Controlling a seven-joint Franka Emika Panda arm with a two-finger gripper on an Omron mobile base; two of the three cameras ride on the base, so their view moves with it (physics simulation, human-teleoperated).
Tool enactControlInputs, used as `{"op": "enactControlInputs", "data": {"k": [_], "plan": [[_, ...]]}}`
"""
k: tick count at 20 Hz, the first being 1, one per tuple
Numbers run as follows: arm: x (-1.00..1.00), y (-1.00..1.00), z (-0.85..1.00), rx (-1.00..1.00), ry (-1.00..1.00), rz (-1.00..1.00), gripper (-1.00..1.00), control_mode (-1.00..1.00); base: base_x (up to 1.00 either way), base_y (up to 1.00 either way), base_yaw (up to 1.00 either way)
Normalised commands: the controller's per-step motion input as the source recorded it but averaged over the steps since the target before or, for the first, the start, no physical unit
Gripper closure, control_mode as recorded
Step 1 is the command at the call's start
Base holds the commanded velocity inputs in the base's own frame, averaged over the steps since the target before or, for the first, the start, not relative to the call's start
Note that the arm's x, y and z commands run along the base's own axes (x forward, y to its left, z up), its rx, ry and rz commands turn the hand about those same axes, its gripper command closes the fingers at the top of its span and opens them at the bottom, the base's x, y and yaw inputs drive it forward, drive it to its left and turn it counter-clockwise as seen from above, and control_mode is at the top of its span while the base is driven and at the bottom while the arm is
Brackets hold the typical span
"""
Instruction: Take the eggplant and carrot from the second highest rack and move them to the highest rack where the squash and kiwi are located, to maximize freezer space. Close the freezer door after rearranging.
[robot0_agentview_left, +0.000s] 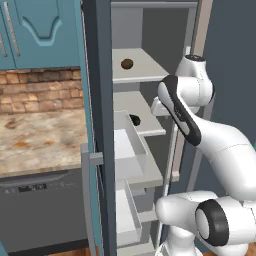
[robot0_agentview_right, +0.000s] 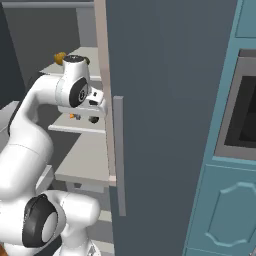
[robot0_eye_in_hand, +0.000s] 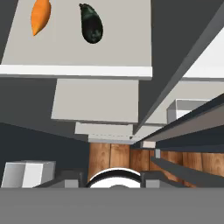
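The freezer (robot0_agentview_left: 102, 100) stands open. On its second highest rack (robot0_eye_in_hand: 78, 57) lie the orange carrot (robot0_eye_in_hand: 40, 15) and, beside it, the near-black eggplant (robot0_eye_in_hand: 91, 29), also seen as carrot (robot0_agentview_right: 73, 116) and eggplant (robot0_agentview_left: 134, 119). The brown kiwi (robot0_agentview_left: 127, 64) and the yellow-tan squash (robot0_agentview_right: 60, 57) sit on the highest rack (robot0_agentview_left: 145, 70). My gripper (robot0_agentview_right: 95, 106) hangs above the front edge of the second rack, points down, and is open with nothing in it. The freezer door (robot0_agentview_right: 170, 100) is swung wide, with its grey bar handle (robot0_agentview_right: 118, 155).
White box drawers (robot0_agentview_left: 131, 145) jut out below the racks. A stone counter (robot0_agentview_left: 40, 135) and a dishwasher front (robot0_agentview_left: 40, 210) lie left of the freezer. Right of the door is an oven (robot0_agentview_right: 245, 110) in teal cabinets. Wood floor (robot0_eye_in_hand: 113, 155) shows far below.
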Motion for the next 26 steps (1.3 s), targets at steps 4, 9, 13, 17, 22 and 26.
{"op": "enactControlInputs", "data": {"k": [4,9,13,17,22,26], "plan": [[0.00,0.00,-0.02,0.00,0.00,0.00,-1.00,1.00,-0.16,0.00,0.04],[0.00,0.00,0.00,0.00,0.00,0.00,-1.00,1.00,-0.18,-0.10,0.21],[0.00,0.00,0.00,0.00,0.00,0.00,-1.00,1.00,-0.05,-0.06,0.25],[0.00,0.00,0.00,0.00,0.00,0.00,-1.00,1.00,0.02,-0.05,0.20],[0.00,0.00,0.00,0.00,0.00,0.00,-1.00,1.00,0.16,-0.22,0.06],[0.00,0.00,0.00,0.00,0.00,0.00,-1.00,1.00,0.45,-0.18,0.00]]}}
